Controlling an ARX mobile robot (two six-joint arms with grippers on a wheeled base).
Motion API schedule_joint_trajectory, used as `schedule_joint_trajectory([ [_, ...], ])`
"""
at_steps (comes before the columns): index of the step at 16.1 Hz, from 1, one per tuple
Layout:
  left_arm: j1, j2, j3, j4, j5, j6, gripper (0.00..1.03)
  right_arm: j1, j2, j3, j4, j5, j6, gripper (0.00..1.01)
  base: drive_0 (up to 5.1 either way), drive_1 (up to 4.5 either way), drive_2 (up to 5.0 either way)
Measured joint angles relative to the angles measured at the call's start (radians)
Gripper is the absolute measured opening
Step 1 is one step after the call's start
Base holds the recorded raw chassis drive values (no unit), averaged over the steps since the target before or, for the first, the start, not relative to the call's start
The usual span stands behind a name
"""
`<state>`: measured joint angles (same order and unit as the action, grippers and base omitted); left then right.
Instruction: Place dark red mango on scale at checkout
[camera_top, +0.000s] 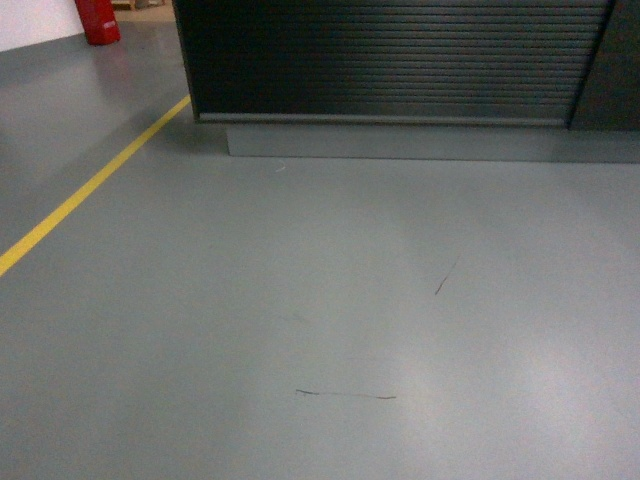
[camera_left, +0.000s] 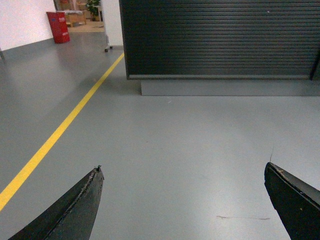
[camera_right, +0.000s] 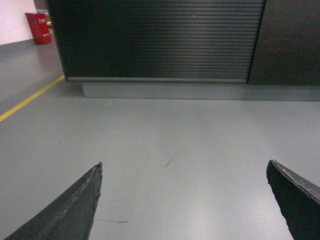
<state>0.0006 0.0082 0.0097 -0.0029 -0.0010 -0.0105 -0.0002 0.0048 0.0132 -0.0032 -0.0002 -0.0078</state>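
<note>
One slatted checkout desk (camera_top: 390, 60) stands ahead across the grey floor (camera_top: 320, 330). My left claw (camera_left: 184, 200) and right claw (camera_right: 184, 200) are both spread wide, holding nothing. I see no mango or scale.
</note>
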Motion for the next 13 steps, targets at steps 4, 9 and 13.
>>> schedule_joint_trajectory([
  [4, 0.000, 0.000, 0.000, 0.002, 0.000, 0.000, 0.98, 0.000, 0.000, 0.000, -0.002, 0.000, 0.000, 0.98, 0.0, 4.28, -4.3],
  [9, 0.000, 0.000, 0.000, -0.002, 0.000, 0.000, 0.98, 0.000, 0.000, 0.000, -0.002, 0.000, 0.000, 0.98, 0.0, 4.23, -4.3],
  [13, 0.000, 0.000, 0.000, -0.005, 0.000, 0.000, 0.98, 0.000, 0.000, 0.000, 0.000, 0.000, 0.000, 0.98, -0.1, 4.19, -4.4],
])
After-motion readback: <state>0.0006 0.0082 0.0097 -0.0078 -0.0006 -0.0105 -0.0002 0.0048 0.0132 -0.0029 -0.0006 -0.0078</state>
